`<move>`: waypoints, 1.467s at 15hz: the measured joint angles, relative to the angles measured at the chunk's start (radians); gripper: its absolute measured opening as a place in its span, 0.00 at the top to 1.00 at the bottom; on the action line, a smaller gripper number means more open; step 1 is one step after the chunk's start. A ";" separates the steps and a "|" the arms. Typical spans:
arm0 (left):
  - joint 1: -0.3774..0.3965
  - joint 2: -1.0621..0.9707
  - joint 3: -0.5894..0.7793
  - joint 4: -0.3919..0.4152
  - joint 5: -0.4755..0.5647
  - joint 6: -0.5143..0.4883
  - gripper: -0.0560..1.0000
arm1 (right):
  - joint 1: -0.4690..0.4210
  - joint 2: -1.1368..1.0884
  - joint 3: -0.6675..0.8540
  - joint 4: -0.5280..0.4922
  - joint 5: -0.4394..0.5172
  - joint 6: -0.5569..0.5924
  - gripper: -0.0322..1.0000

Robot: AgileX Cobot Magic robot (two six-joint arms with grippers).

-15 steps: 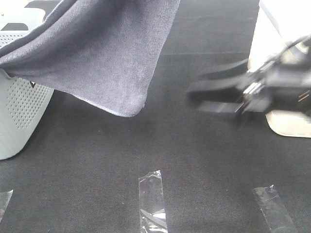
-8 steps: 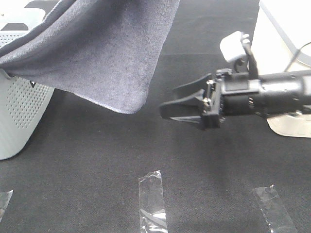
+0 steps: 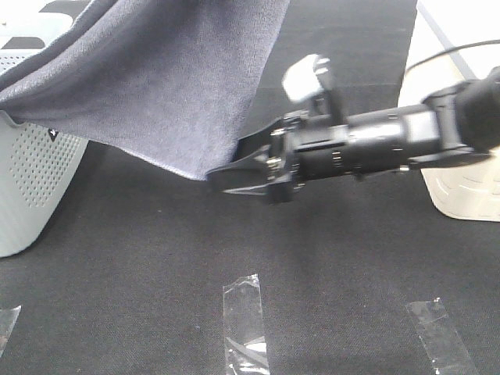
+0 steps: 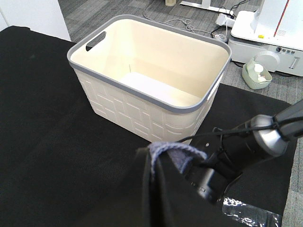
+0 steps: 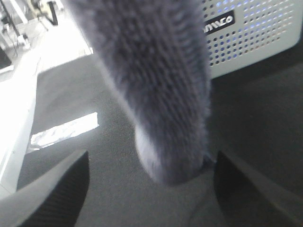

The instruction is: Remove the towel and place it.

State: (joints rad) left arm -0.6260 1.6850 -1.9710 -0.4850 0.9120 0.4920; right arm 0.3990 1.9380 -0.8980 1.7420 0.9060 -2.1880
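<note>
The greyish-lavender towel (image 3: 172, 86) hangs from above the top left, draped over the perforated basket (image 3: 31, 180), its lower corner dangling above the black table. My right gripper (image 3: 226, 166) reaches across from the right and is open. In the right wrist view the towel corner (image 5: 161, 94) hangs between its two spread fingers (image 5: 52, 189). The left gripper is outside the exterior view. In the left wrist view a bunched bit of towel (image 4: 176, 152) sticks out of its dark jaws, which hold it up. The right arm (image 4: 241, 149) shows beyond.
A cream basket with a grey rim (image 4: 151, 71) stands at the right of the table (image 3: 469, 195). Strips of clear tape (image 3: 246, 320) (image 3: 441, 336) lie on the black cloth near the front. A white machine and cables (image 4: 270, 33) lie off the table.
My right gripper has moved left across the table to the towel's hanging corner, its open fingers now on either side of it. The towel has barely moved.
</note>
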 joint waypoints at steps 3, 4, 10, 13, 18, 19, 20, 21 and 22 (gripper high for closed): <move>0.000 0.000 0.000 0.000 -0.005 0.002 0.95 | 0.052 0.013 -0.051 0.000 -0.038 0.014 0.31; 0.000 0.000 0.000 0.000 -0.009 0.002 0.95 | 0.053 0.013 -0.053 0.000 -0.044 0.028 0.35; 0.000 0.000 0.000 0.068 -0.014 0.005 0.95 | 0.053 0.014 -0.053 -0.017 -0.082 0.160 0.65; 0.000 0.000 0.000 0.167 -0.015 -0.013 0.95 | 0.053 0.014 -0.053 -0.025 -0.082 0.198 0.66; 0.000 0.000 0.000 0.306 -0.015 -0.071 0.95 | 0.053 0.014 -0.053 -0.047 -0.082 0.209 0.78; 0.000 0.000 0.000 0.334 -0.015 -0.099 0.95 | 0.053 0.014 -0.053 -0.049 -0.082 0.220 0.84; 0.000 0.000 0.000 0.353 -0.015 -0.113 0.95 | 0.053 0.014 -0.053 -0.051 -0.082 0.229 0.93; 0.000 0.000 0.000 0.361 -0.015 -0.118 0.95 | 0.053 0.014 -0.053 -0.051 -0.082 0.237 0.97; 0.000 0.000 0.000 0.372 -0.015 -0.122 0.95 | 0.053 0.014 -0.053 -0.051 -0.084 0.254 0.97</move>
State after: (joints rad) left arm -0.6260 1.6850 -1.9710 -0.1130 0.8970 0.3700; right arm 0.4520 1.9520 -0.9510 1.6910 0.8220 -1.9340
